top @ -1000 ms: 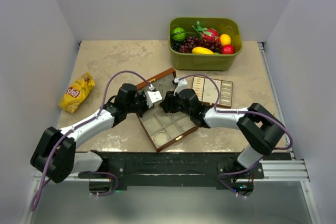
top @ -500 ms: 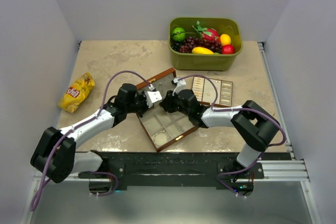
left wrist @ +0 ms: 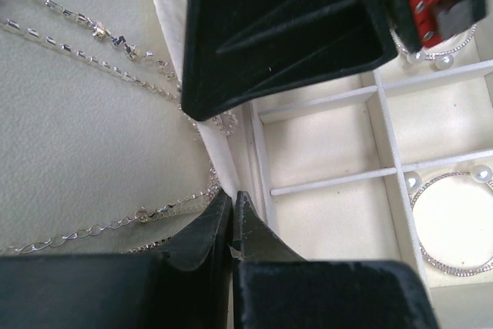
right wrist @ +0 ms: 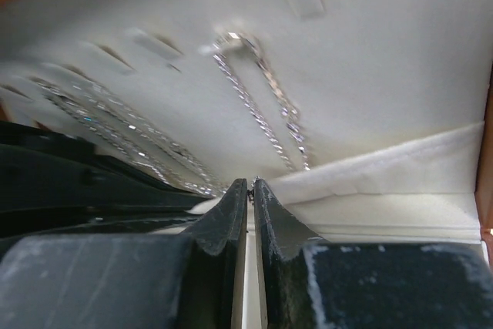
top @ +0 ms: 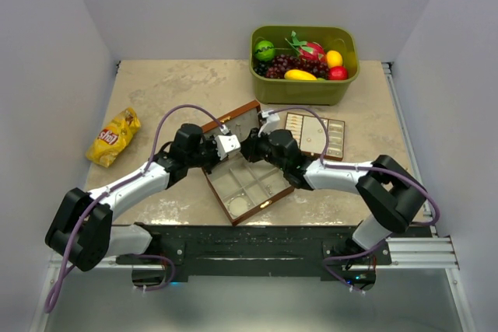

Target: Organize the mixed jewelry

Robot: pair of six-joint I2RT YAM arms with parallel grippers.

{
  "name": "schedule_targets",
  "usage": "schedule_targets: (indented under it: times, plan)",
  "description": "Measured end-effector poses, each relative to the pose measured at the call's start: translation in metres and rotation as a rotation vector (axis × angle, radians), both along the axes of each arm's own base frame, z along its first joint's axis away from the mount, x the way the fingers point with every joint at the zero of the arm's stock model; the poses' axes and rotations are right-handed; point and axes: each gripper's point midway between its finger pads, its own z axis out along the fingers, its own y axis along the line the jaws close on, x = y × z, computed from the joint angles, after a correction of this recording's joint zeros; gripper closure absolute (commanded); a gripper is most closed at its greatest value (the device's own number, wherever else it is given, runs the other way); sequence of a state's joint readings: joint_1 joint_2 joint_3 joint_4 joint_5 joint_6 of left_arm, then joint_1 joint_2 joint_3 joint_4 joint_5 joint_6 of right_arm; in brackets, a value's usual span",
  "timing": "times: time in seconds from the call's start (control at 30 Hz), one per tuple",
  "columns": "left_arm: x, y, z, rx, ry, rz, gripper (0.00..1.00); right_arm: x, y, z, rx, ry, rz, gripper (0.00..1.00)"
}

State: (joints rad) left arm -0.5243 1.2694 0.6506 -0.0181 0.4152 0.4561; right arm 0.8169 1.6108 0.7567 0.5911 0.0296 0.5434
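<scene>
a beige stone-look table (top: 156, 91) between pale walls carries a green bin (top: 303, 87) of fruit at the far side and a yellow snack bag (top: 114, 137) on the left. in the middle an open wooden box (top: 220, 197) lies just beside a brown-edged tray (top: 331, 141), and both arms meet over the box.

there is jewelry in the box: fine chains (left wrist: 85, 44) lie across the cream lid lining, and a hoop (left wrist: 453, 229) with pearl ends sits in a compartment. small pieces of jewelry can be made out on the tray from above.

the left gripper (left wrist: 232, 217) is clenched at the hinge fold, a chain running right up to its tips; i cannot tell whether it pinches a link. the right gripper (right wrist: 248, 190) has its fingers all but together, a thin slit between them, just below a chain loop (right wrist: 266, 109) on the lining. whether it holds anything is unclear.

the step looks like sorting out the chains on the lid. next calls for a sure pinch on one strand, then a slow lift so the others don't drag along.
</scene>
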Motion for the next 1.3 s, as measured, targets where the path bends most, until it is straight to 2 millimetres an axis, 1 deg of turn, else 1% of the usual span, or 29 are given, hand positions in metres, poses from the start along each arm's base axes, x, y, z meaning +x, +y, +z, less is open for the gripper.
schedule_targets:
  times: [0.13, 0.37, 0.47, 0.87, 1.17, 1.3]
  plan:
    - [0.000, 0.000, 0.000, 0.000, 0.000, 0.000, 1.00, 0.000, 0.000, 0.017, 0.035, -0.023, -0.001, 0.90]
    - [0.000, 0.000, 0.000, 0.000, 0.000, 0.000, 1.00, -0.002, 0.003, 0.022, 0.061, -0.017, 0.010, 0.90]
    - [0.000, 0.000, 0.000, 0.000, 0.000, 0.000, 1.00, 0.000, 0.006, 0.026, 0.082, -0.017, 0.008, 0.90]
    - [0.000, 0.000, 0.000, 0.000, 0.000, 0.000, 1.00, 0.012, 0.013, 0.056, 0.155, -0.059, 0.001, 0.89]
    - [0.000, 0.000, 0.000, 0.000, 0.000, 0.000, 1.00, 0.014, 0.011, 0.056, 0.154, -0.061, -0.003, 0.86]
    - [0.000, 0.000, 0.000, 0.000, 0.001, -0.001, 1.00, 0.011, 0.008, 0.045, 0.134, -0.044, -0.003, 0.81]
